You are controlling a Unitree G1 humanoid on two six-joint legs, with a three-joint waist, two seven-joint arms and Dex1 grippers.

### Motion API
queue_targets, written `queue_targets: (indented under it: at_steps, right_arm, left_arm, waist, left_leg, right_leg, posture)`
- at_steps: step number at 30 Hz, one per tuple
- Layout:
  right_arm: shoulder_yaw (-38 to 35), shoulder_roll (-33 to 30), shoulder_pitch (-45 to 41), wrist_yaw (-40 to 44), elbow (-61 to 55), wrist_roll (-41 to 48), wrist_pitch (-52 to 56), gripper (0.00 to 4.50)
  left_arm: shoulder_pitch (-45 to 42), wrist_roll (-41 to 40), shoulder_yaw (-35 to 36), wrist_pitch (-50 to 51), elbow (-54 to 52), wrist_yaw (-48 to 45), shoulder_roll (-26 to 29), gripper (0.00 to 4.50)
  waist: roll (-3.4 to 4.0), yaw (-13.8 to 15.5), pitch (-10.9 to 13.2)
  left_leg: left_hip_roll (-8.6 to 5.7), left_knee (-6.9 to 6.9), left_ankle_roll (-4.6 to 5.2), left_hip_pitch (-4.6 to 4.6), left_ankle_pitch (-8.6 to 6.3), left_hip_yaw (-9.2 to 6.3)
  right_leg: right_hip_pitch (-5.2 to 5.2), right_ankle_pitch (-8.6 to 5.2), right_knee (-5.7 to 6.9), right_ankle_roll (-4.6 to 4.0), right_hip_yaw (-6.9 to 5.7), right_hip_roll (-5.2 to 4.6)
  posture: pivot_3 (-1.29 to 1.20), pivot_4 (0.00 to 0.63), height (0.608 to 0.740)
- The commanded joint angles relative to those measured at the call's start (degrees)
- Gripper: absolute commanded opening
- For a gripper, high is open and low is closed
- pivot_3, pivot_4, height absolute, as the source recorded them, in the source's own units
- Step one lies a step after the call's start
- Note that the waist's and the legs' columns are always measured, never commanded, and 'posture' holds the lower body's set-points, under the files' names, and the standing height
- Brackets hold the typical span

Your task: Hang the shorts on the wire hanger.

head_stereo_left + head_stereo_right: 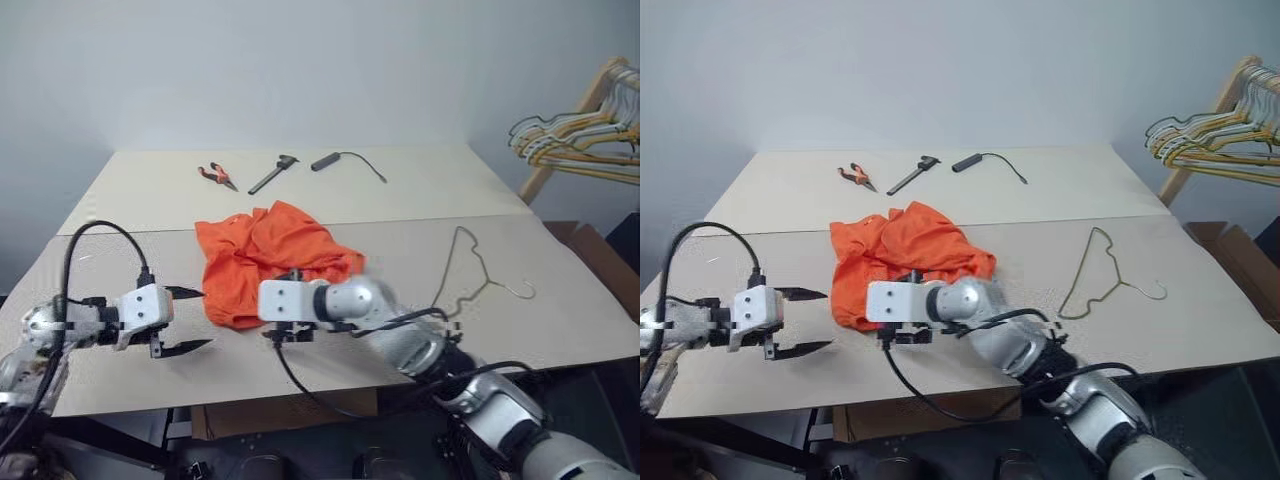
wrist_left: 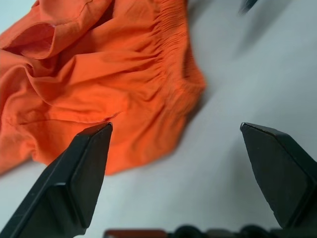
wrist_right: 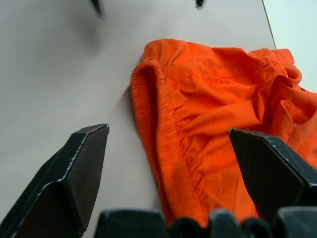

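Orange cloth tells the head views' story: the shorts (image 1: 265,258) lie crumpled at the middle of the table (image 1: 560,320), nothing lifted; the wire hanger (image 1: 470,272) lies flat at about three o'clock of them, well apart and untouched; pliers (image 1: 217,176) and other tools sit at twelve o'clock, far off; so, as I judge it, no step is done and grasping, threading and hanging are all left. The left gripper (image 1: 188,320) waits at eight o'clock of the heap, jaws wide apart and empty; the right gripper (image 1: 898,335) hovers at its near edge, about six o'clock.

Left wrist view: both fingers (image 2: 79,173) spread, bare table between them, the gathered waistband (image 2: 173,64) just beyond.

Right wrist view: fingers (image 3: 74,168) likewise spread, straddling the waistband hem without clamping it.
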Motion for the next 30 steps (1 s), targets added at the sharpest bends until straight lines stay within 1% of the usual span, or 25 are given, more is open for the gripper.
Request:
queue_targets:
  at_steps: [1,4,6,11,13,15,21,24,25,27,30]
  right_arm:
    - [1.16,4.13,-2.12,-3.0,4.11,-2.52,-0.17,4.46]
    - [2.67,7.54,-2.05,-4.75,8.7,-3.81,-1.45,4.46]
    - [3.17,9.25,-1.99,-6.01,11.63,-4.72,-2.49,4.46]
    - [2.15,12.87,-2.71,-9.81,19.76,-5.74,-5.88,4.46]
    - [1.33,14.33,-2.99,-11.27,22.77,-5.81,-7.27,4.09]
    - [0.84,15.36,-3.38,-12.74,25.33,-6.1,-8.87,3.57]
    - [0.17,16.58,-3.96,-14.31,28.66,-6.93,-12.22,1.37]
    - [0.31,15.76,-3.59,-14.24,28.0,-7.82,-13.04,0.27]
    - [0.57,14.69,-3.18,-13.71,26.93,-8.27,-13.78,0.02]
    - [1.14,11.67,-2.0,-12.08,23.9,-9.14,-15.89,0.02]
    - [1.12,4.18,0.52,-9.23,17.68,-10.26,-20.5,0.02]
  left_arm:
    - [4.19,-2.58,4.96,3.69,-6.67,1.12,1.39,4.5]
    - [8.59,-3.06,7.6,6.52,-11.17,2.23,1.28,4.5]
    - [10.67,-3.9,9.1,8.2,-13.81,2.94,0.8,4.5]
    - [12.94,-6.22,11.06,11.49,-18.72,4.52,-0.96,4.5]
    - [13.21,-6.56,11.14,12.42,-19.95,4.93,-1.32,4.5]
    - [13.31,-6.42,10.95,13.11,-20.7,5.14,-1.56,4.5]
    - [13.23,-6.03,10.74,13.97,-21.55,5.36,-1.94,4.5]
    - [13.41,-5.76,11.0,13.94,-21.57,5.5,-1.88,4.5]
    - [13.48,-5.54,11.06,13.95,-21.6,5.63,-1.82,4.5]
    - [13.67,-5.26,11.15,14.07,-21.72,5.75,-1.61,4.5]
    - [13.94,-5.05,11.09,14.02,-21.94,6.02,-1.69,4.5]
  waist:
    - [0.0,0.12,0.0]
    - [0.01,0.5,0.0]
    - [-0.21,0.52,-0.13]
    - [-0.25,0.56,-0.16]
    - [-0.25,0.46,-0.16]
    - [-0.25,0.37,-0.16]
    - [-0.25,0.13,-0.16]
    - [-0.25,0.03,-0.16]
    - [-0.25,0.02,-0.16]
    - [-0.25,0.14,-0.16]
    - [-0.25,0.53,-0.16]
  left_leg:
    - [0.0,0.0,-0.07,0.01,0.04,0.0]
    - [0.01,-0.07,-0.13,0.04,0.07,0.0]
    - [0.0,-0.08,-0.17,0.1,0.06,-0.01]
    - [0.14,-0.14,-0.41,0.39,0.16,-0.03]
    - [0.19,-0.31,-0.54,0.67,0.15,0.02]
    - [0.28,-0.36,-0.61,0.74,0.19,0.02]
    - [0.59,-0.41,-0.88,0.73,0.18,-0.01]
    - [0.69,-0.42,-0.97,0.75,0.19,-0.01]
    - [0.71,-0.43,-0.98,0.76,0.19,-0.02]
    - [0.71,-0.44,-0.98,0.78,0.19,-0.02]
    - [0.69,-0.42,-0.95,0.76,0.17,-0.02]
  right_leg:
    - [0.0,0.0,0.01,0.0,-0.01,-0.01]
    - [-0.03,-0.03,0.09,-0.05,-0.04,0.0]
    - [-0.08,-0.13,0.36,-0.18,-0.06,0.0]
    - [0.01,-0.19,0.59,-0.3,-0.13,0.06]
    - [0.12,-0.26,0.65,-0.41,-0.09,0.08]
    - [0.11,-0.32,0.69,-0.52,-0.07,0.24]
    - [0.03,-0.39,0.74,-0.74,0.02,0.64]
    - [0.0,-0.38,0.75,-0.81,0.07,0.77]
    - [0.0,-0.38,0.75,-0.83,0.07,0.79]
    - [0.0,-0.38,0.75,-0.84,0.08,0.8]
    - [0.01,-0.39,0.71,-0.83,0.1,0.77]
  posture:
    - [0.18,0.0,0.74]
    - [0.18,0.0,0.74]
    - [0.18,0.0,0.74]
    - [0.18,0.0,0.74]
    - [0.18,0.0,0.74]
    - [0.18,0.0,0.74]
    - [0.18,0.0,0.74]
    - [0.18,0.0,0.74]
    - [0.18,0.0,0.74]
    - [0.18,0.0,0.74]
    - [0.18,0.0,0.74]
